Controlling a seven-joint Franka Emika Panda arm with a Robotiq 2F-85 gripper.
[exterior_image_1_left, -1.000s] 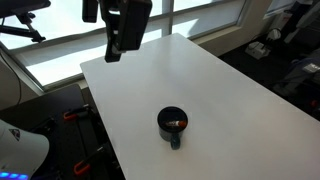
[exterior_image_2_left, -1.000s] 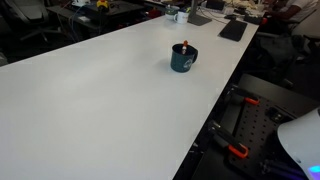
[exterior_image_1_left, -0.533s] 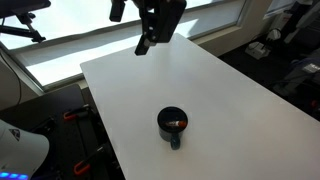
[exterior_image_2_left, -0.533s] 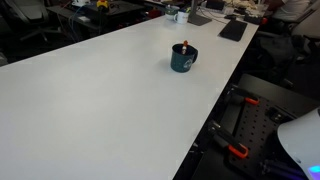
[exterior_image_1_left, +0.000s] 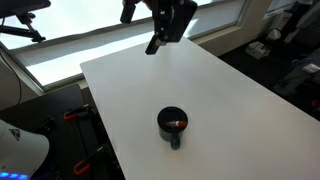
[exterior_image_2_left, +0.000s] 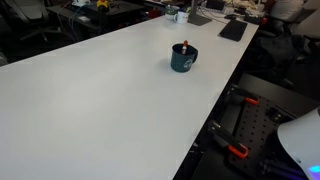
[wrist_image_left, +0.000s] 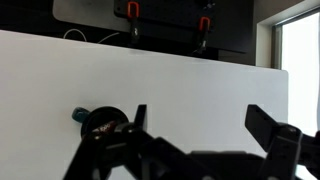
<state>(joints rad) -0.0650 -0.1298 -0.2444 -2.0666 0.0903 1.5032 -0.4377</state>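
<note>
A dark teal mug (exterior_image_1_left: 173, 126) stands on the white table (exterior_image_1_left: 235, 105), with a small red and orange thing inside it. In an exterior view the mug (exterior_image_2_left: 183, 59) is near the table's (exterior_image_2_left: 90, 100) right edge. My gripper (exterior_image_1_left: 154, 46) hangs high over the far end of the table, well away from the mug. In the wrist view my gripper (wrist_image_left: 202, 125) is open with nothing between its dark fingers (wrist_image_left: 266, 124). There the mug (wrist_image_left: 98, 121) shows at lower left, partly hidden behind the gripper body.
A black flat item (exterior_image_2_left: 233, 30) and desk clutter lie at the table's far end. Red-handled clamps (wrist_image_left: 132, 10) sit at the table edge. Windows run behind the arm.
My gripper has swung to the right across the far end of the table, still open. The mug has not moved.
</note>
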